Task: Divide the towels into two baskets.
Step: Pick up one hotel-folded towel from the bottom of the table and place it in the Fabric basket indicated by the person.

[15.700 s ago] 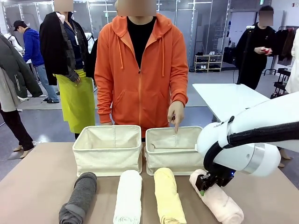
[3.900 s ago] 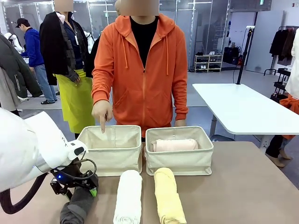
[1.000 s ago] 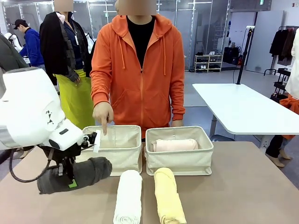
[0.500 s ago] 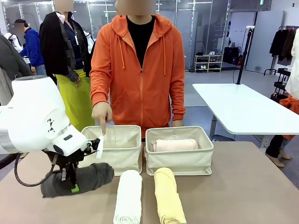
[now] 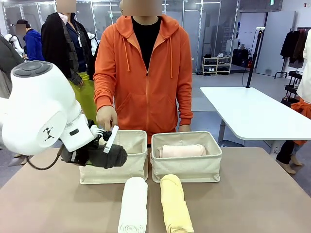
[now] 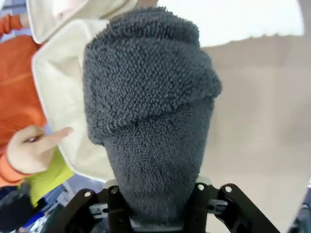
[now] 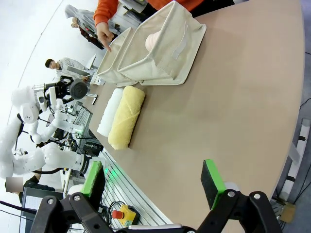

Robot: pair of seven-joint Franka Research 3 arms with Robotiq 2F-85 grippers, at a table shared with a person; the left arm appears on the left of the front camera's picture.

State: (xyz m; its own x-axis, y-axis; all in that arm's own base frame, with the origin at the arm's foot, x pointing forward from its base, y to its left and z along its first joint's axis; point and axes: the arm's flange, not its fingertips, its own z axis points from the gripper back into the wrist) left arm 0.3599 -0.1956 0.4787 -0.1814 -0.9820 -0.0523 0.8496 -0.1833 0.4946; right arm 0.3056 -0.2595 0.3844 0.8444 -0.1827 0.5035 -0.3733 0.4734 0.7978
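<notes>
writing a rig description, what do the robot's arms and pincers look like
The left arm is a bulky, rounded white shell with a small black logo mark and a black cable looping beneath it. The right pincer is black, with two fingers faced in bright green pads.

Left gripper (image 6: 155, 209) clamped, held high; right gripper (image 7: 153, 178) gapes wide.

Light brown flat tabletop (image 5: 252, 194), seen from the robot's side. Far centre: two cream rectangular canvas bins standing side by side, the left basket (image 5: 133, 167) just beside the right basket (image 5: 187, 170). Near centre, in front of them: a white rolled terry towel (image 5: 133, 206) at left and a pale yellow rolled terry towel (image 5: 175, 204) at right, both lying lengthwise near to far.
</notes>
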